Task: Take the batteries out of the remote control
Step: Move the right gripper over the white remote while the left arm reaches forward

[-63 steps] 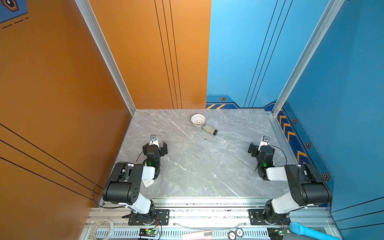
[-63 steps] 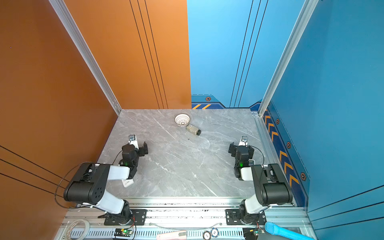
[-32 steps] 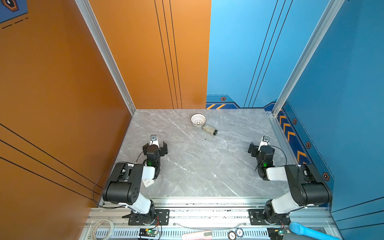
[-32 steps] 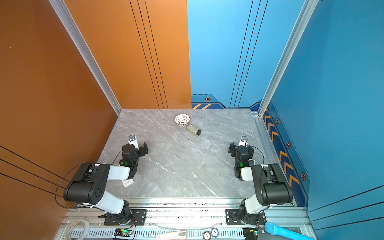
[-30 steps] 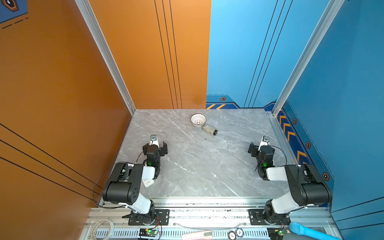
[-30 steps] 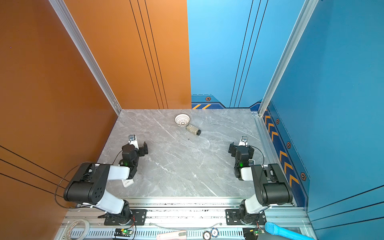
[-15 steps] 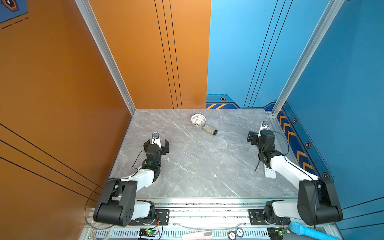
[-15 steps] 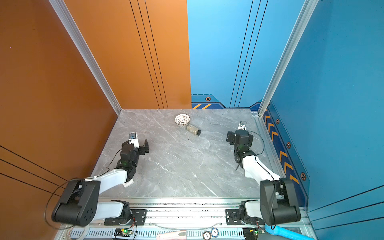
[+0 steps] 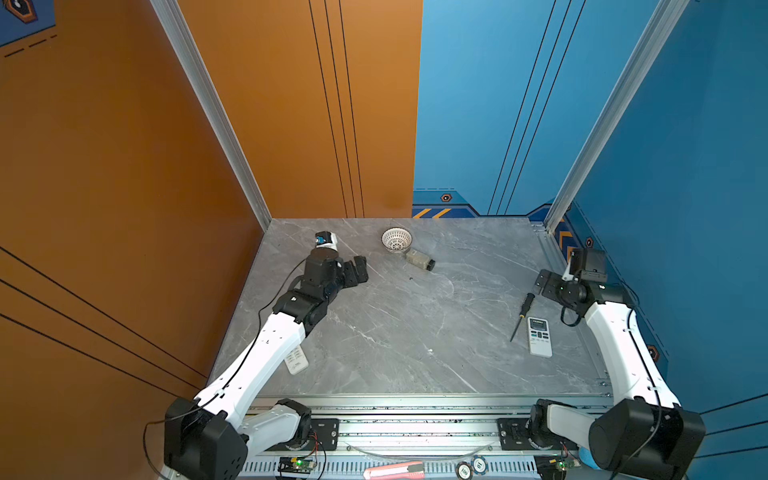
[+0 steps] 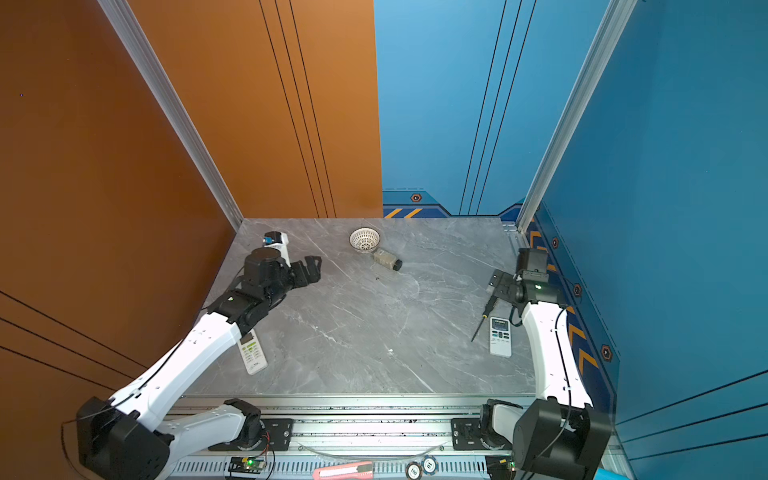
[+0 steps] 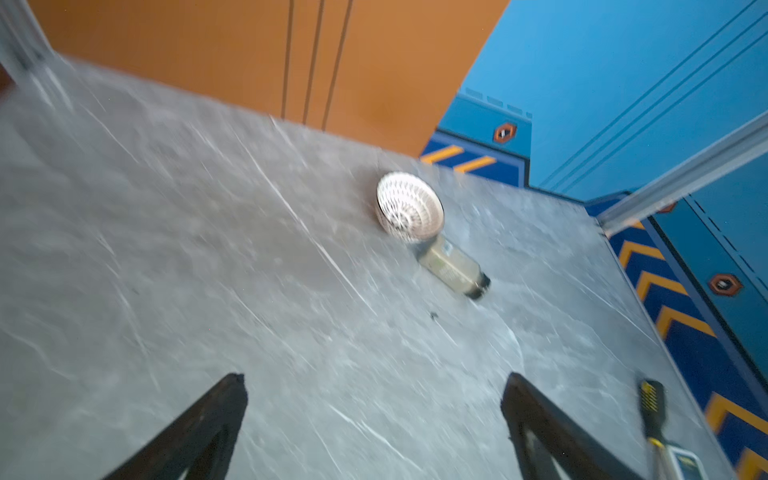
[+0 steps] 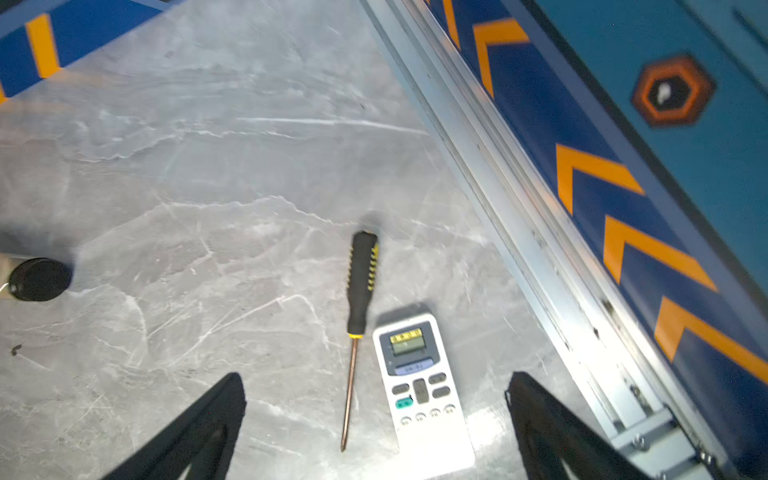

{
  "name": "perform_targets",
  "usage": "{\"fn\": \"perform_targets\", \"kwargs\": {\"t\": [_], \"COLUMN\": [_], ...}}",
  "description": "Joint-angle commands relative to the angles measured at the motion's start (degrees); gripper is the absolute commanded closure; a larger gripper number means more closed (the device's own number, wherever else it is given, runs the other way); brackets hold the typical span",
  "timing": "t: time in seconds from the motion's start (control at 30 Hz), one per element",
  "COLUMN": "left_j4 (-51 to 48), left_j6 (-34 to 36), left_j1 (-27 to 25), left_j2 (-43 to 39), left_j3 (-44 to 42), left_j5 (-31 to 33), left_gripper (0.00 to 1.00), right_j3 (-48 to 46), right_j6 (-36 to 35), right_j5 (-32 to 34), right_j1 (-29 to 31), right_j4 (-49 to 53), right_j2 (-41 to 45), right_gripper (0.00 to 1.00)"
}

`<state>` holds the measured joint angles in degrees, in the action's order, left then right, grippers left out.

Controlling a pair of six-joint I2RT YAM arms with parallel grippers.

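A white remote control point(image 9: 539, 336) point(image 10: 500, 336) lies face up near the table's right edge, beside a black-handled screwdriver point(image 9: 521, 316) point(image 12: 360, 286). My right gripper point(image 9: 547, 284) point(image 12: 374, 382) hovers open just behind them; in the right wrist view the remote point(image 12: 419, 386) lies on the table between its fingers, untouched. A second white remote point(image 9: 296, 360) point(image 10: 252, 352) lies at the left, partly under my left arm. My left gripper point(image 9: 353, 270) point(image 11: 374, 386) is open over bare table, pointing at the basket. The batteries are hidden.
A small white mesh basket point(image 9: 397, 240) point(image 11: 409, 208) stands at the back middle, with a beige black-capped bottle point(image 9: 419, 259) point(image 11: 451, 270) lying beside it. An aluminium rail point(image 12: 519, 216) and the blue wall run close along the right of the remote.
Both arms have unfolded from their low rest pose and reached forward and up. The two remotes and the screwdriver, mostly covered before, now show more. Both grippers stayed open.
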<state>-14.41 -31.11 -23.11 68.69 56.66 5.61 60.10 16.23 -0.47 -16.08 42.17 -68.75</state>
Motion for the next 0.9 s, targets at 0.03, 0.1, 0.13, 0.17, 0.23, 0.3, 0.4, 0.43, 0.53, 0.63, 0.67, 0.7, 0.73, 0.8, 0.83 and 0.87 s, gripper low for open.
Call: {"fn": "perform_targets", "kwargs": {"t": [0.03,0.1,0.13,0.17,0.23,0.3,0.4,0.43,0.53,0.63,0.67,0.7,0.73,0.8,0.83,0.87], "left_j4": [-8.7,-9.2,-9.3,-9.5,-9.7,-9.8,-9.8,-9.8,-9.8,-9.7,-9.7,-9.7,-9.7,-9.7,-9.7,-9.7], "left_j6": [-10.1,-10.3,-10.4,-10.3,-10.3,-10.1,-9.8,-9.7,-9.0,-8.9,-8.8,-8.6,-8.7,-8.6,-8.6,-8.5], "left_j1": [-5.7,-8.3,-9.4,-10.2,-11.3,-11.7,-12.1,-12.2,-12.1,-12.0,-11.9,-12.0,-11.9,-12.0,-12.0,-12.0], "left_j2": [4.9,6.8,7.7,8.4,9.9,10.8,11.6,11.7,12.0,12.4,12.6,12.8,13.0,13.2,13.3,13.4], "left_j3": [4.0,5.5,6.1,6.6,7.7,8.6,9.5,9.8,10.1,10.2,10.3,10.3,10.4,10.4,10.3,10.3], "left_j5": [-7.0,-6.7,-6.7,-6.7,-6.9,-7.6,-7.9,-8.0,-7.7,-7.8,-7.9,-8.0,-8.1,-8.1,-8.1,-8.0], "left_gripper": [0.02,0.02,0.02,0.02,0.02,0.02,0.02,0.02,0.02,0.02,0.02,0.02,0.02,0.02,0.02,0.02], "right_j3": [-3.7,-4.8,-5.1,-5.3,-5.6,-6.4,-7.8,-8.5,-11.8,-15.2,-15.8,-16.5,-17.2,-18.0,-18.5,-18.8], "right_j6": [4.7,5.9,6.3,6.5,7.3,6.9,7.1,7.7,9.9,11.3,11.5,11.8,12.0,12.1,12.1,12.1], "right_j5": [-11.7,-12.5,-12.2,-12.2,-12.8,-14.0,-12.5,-12.5,-10.2,-9.2,-9.1,-9.3,-9.8,-11.0,-11.0,-11.0], "right_j1": [-9.4,-11.1,-11.5,-12.1,-13.0,-13.4,-13.3,-13.3,-13.5,-13.5,-13.5,-13.5,-13.5,-13.2,-12.7,-12.2], "right_j4": [5.0,3.3,2.9,2.5,2.6,2.1,3.3,3.7,3.6,1.0,0.3,-0.7,-1.6,-3.1,-3.8,-4.2], "right_j2": [-1.9,-2.4,-2.6,-3.0,-3.8,-3.9,-3.8,-3.8,-3.1,-1.9,-1.8,-1.8,-1.9,-2.5,-3.0,-3.4], "right_gripper": [0.0,0.0,0.0,0.0,0.0,0.0,0.0,0.0,0.0,0.0,0.0,0.0,0.0,0.0,0.0,0.0]}}
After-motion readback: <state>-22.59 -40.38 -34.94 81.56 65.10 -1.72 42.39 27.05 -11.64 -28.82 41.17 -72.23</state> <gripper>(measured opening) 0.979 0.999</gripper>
